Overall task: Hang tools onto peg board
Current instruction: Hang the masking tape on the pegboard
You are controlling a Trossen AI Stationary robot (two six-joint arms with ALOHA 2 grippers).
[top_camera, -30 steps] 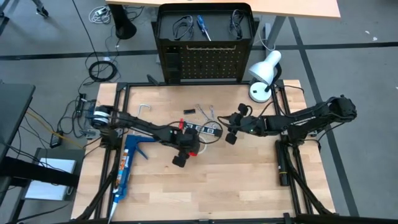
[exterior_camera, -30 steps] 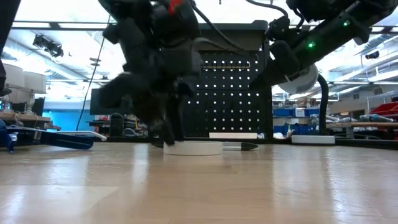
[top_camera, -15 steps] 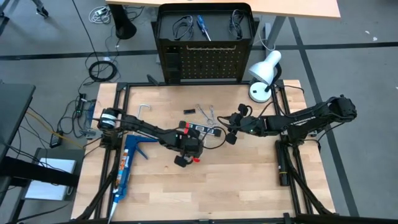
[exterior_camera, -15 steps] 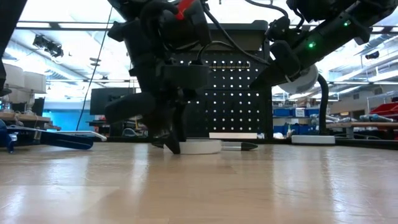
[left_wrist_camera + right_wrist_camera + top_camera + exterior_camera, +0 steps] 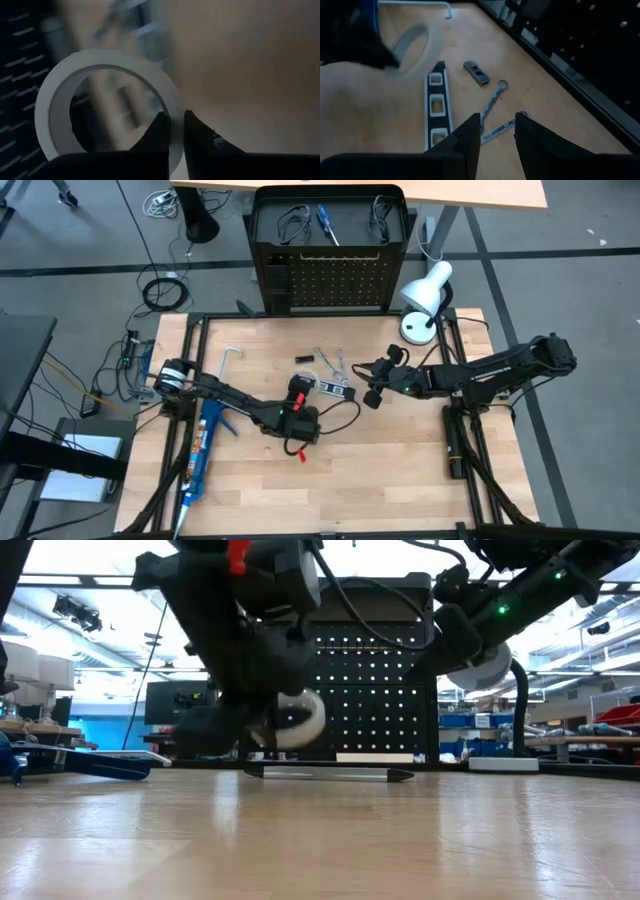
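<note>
The large upright black perforated metal peg board (image 5: 330, 275) stands at the table's far edge, with wire loops and a blue-handled screwdriver (image 5: 326, 223) lying in the tray behind it. The left gripper (image 5: 172, 131) is clamped on the rim of the white tape ring (image 5: 298, 720), held clear of the wooden tabletop (image 5: 400, 470). The right gripper (image 5: 496, 131) hovers nearby, fingers parted and empty, above the black strip level with white marks (image 5: 436, 111), two silver wrenches (image 5: 494, 100) and a small grey block (image 5: 476, 72). A white desk lamp (image 5: 425, 298) stands beside the board.

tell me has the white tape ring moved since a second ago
Yes. In the low view the white tape ring was flat on the table; now it hangs clear above it, pinched in the left gripper, in front of the peg board.
</note>
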